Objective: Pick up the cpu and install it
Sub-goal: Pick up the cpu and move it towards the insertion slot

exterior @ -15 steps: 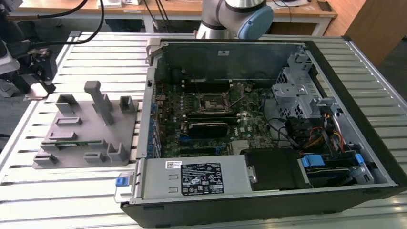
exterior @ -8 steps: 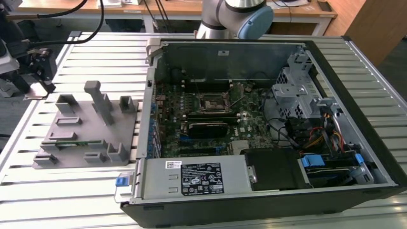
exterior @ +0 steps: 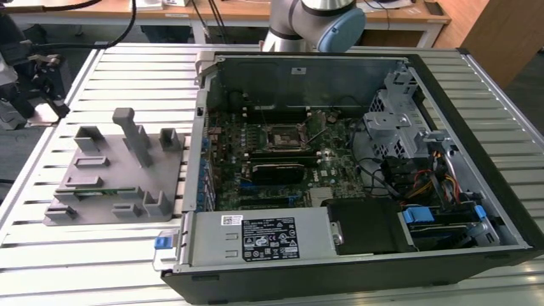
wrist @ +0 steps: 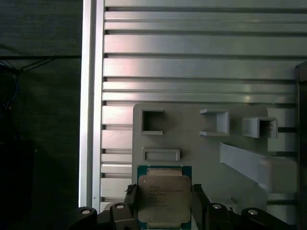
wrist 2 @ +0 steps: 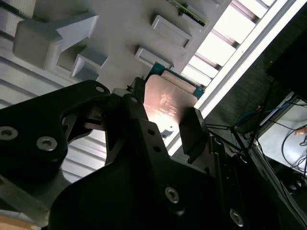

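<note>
In the first wrist view the cpu (wrist: 164, 201) ran off the picture's edge; in the second wrist view the claw (wrist 2: 164, 116) hid part of it. At twelve o'clock in the exterior view, the arm (exterior: 310, 22) was cut off.

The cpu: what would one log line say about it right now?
item: cpu | hand: holding cpu | place: in gripper | installed: not yet

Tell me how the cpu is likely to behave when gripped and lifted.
The cpu is a thin flat plate with a metal top, so it is probably stiff and light. Its smooth top may be slippery, and its thin edges offer little grip.
</note>
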Robot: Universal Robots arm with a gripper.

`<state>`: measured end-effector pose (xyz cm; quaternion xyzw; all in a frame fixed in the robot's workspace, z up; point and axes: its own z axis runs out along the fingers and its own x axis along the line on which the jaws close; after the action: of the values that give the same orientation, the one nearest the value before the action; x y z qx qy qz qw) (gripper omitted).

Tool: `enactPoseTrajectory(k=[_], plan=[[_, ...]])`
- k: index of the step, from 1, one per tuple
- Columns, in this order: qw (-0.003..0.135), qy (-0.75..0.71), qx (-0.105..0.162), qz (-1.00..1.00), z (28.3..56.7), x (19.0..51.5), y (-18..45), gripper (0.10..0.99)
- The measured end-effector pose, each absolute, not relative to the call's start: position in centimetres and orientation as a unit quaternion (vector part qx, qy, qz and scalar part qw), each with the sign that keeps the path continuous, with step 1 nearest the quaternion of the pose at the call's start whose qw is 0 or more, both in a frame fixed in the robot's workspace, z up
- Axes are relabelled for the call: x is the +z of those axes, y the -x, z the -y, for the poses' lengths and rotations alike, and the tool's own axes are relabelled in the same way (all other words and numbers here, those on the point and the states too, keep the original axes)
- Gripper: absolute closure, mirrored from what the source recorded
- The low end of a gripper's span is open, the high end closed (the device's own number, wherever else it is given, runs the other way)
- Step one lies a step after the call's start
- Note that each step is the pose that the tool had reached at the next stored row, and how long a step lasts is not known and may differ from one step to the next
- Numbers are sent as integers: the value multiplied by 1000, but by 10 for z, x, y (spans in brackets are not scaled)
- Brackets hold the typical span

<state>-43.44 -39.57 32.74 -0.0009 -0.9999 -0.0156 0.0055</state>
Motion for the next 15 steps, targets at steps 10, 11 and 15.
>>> enactPoseTrajectory(k=[10, 11, 15], plan=[[5, 1, -16, 1000, 393, 370, 434, 553], [5, 1, -16, 1000, 393, 375, 434, 553], [5, 1, -16, 1000, 392, 388, 434, 553]])
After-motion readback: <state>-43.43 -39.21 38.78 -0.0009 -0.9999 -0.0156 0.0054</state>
